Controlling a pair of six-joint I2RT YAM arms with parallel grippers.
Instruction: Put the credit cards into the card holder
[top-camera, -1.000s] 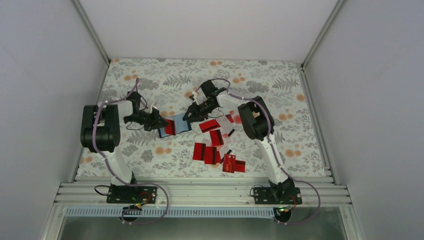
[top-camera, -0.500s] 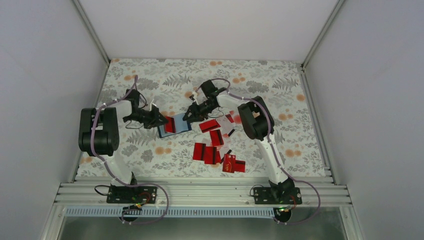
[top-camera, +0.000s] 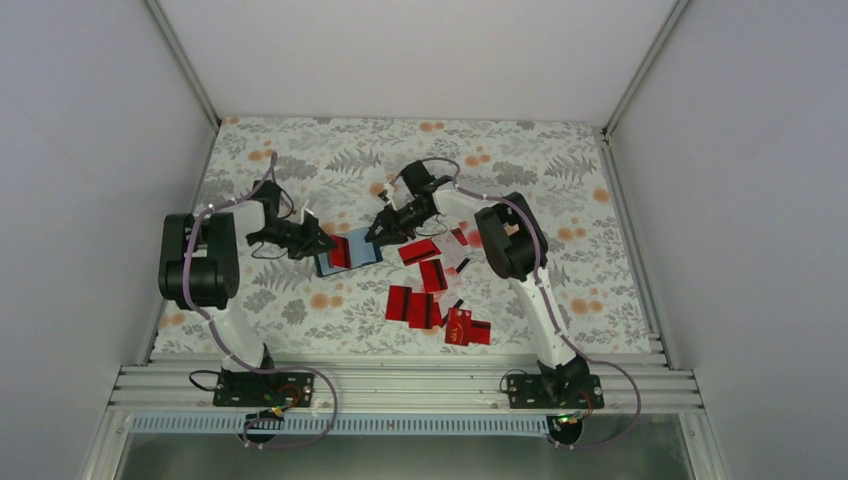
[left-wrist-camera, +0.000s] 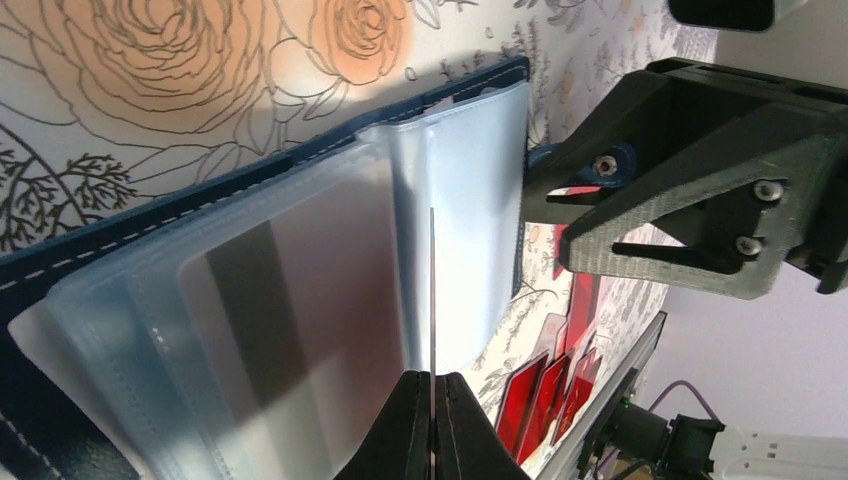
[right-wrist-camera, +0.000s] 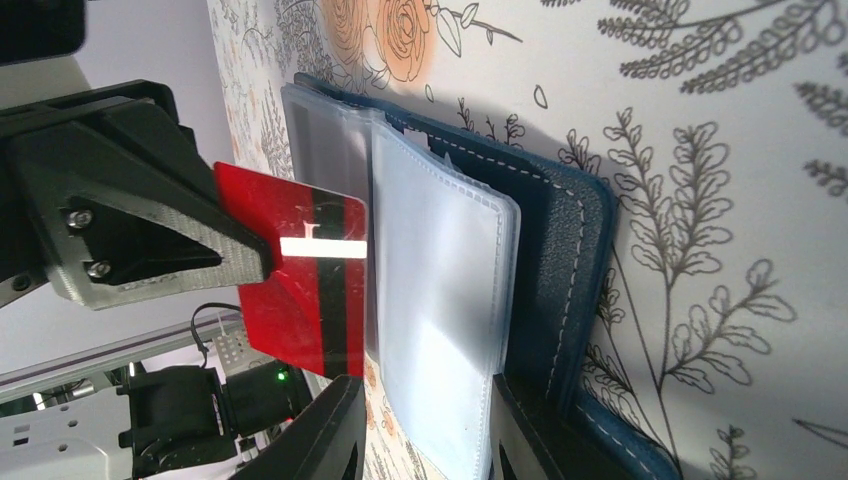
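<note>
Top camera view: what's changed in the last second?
The left gripper stayed almost in place, still shut on the red card at the open card holder. The right gripper, the holder and the loose cards stayed put.

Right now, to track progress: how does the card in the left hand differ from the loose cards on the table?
The held card is pinched in the left hand, raised at the open card holder; the loose cards lie flat and ungripped on the table. Both are red with black stripes.
</note>
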